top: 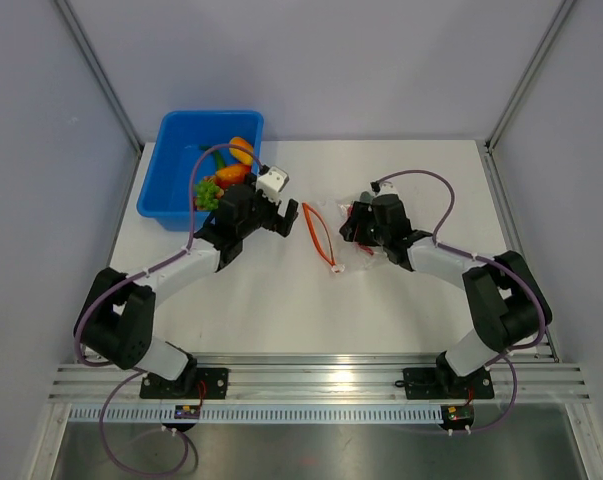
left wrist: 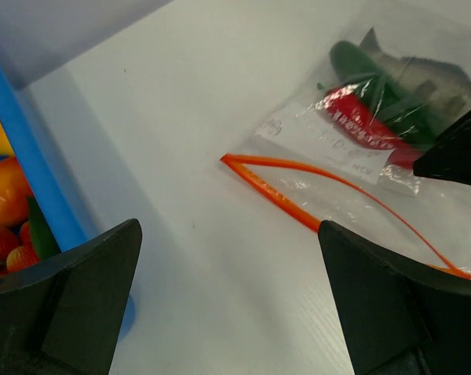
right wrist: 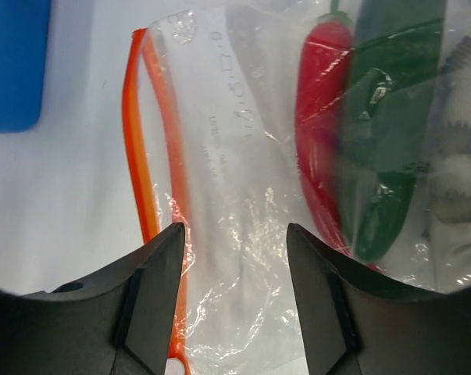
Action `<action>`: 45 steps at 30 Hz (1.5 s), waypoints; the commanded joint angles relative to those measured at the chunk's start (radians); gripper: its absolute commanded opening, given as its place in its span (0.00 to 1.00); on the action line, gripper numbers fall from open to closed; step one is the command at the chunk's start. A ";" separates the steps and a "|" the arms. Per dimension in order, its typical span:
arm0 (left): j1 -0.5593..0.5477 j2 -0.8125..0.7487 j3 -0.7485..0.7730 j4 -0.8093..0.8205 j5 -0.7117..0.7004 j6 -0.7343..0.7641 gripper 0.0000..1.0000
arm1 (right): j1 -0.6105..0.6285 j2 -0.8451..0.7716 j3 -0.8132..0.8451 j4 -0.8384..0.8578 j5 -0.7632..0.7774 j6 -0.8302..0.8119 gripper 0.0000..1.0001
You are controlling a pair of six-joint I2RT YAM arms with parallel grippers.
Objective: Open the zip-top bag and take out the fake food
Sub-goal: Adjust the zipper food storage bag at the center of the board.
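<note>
The zip-top bag (top: 343, 243) lies flat on the white table (top: 281, 310). Its orange zip strip (top: 319, 236) is on the bag's left edge, and the two halves of the strip stand apart, so the mouth is open. Some fake food (left wrist: 368, 105) is inside the bag's right end: a red chilli (right wrist: 317, 117), a green cucumber (right wrist: 387, 141) and a grey fish (left wrist: 422, 70).

The right gripper (top: 357, 228) hangs over the bag's right part with its fingers spread, and nothing is pinched between them. The left gripper (top: 277, 216) is just left of the bag's zip strip and not touching it. Its fingers are wide apart and hold nothing.

The blue tub (top: 176, 150) sits left of the bag and further back, with more toy food (top: 226, 170) in it.
</note>
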 commanded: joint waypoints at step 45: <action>0.018 0.203 0.252 -0.197 0.074 -0.514 0.99 | 0.318 0.106 0.170 0.131 0.360 -0.287 0.03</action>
